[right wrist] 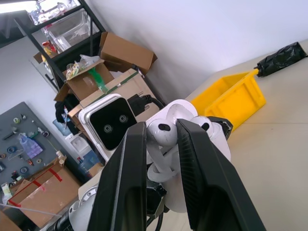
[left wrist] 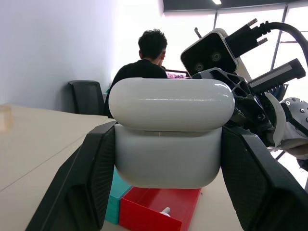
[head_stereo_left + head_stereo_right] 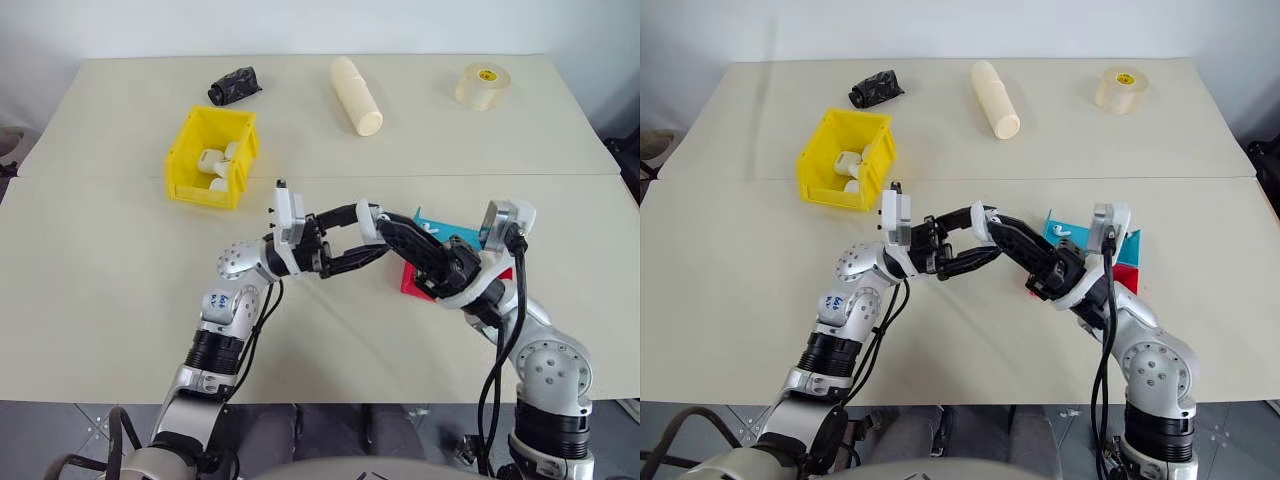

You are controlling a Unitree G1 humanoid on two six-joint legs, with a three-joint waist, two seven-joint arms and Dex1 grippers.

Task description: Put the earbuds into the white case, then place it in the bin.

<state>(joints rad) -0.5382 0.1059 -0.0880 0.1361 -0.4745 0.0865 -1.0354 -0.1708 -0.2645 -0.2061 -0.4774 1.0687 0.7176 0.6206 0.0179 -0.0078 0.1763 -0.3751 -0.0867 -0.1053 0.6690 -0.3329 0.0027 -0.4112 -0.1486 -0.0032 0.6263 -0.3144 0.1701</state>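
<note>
Glossy white rounded earbud case [image 2: 168, 139] is clamped between the left gripper's [image 3: 368, 238] black fingers, held above the beige table [image 3: 120, 290]; lid state can't be made out. A small white earbud [image 1: 162, 134] is pinched by the right gripper [image 1: 161, 144] right at the case. A second earbud [image 3: 1062, 231] lies in the teal tray [image 3: 1130, 245], partly hidden by the arm. The yellow plastic bin [image 3: 212, 157] sits well apart.

Silver-grey jointed arms here, ribbed black collars near the base, black cables looping along each. White housings at the wrists, black left gripper [image 3: 372, 238] and right gripper [image 3: 385, 222] fingers (chunky, angular, lattice-ribbed), round silver elbow caps with small screws.
</note>
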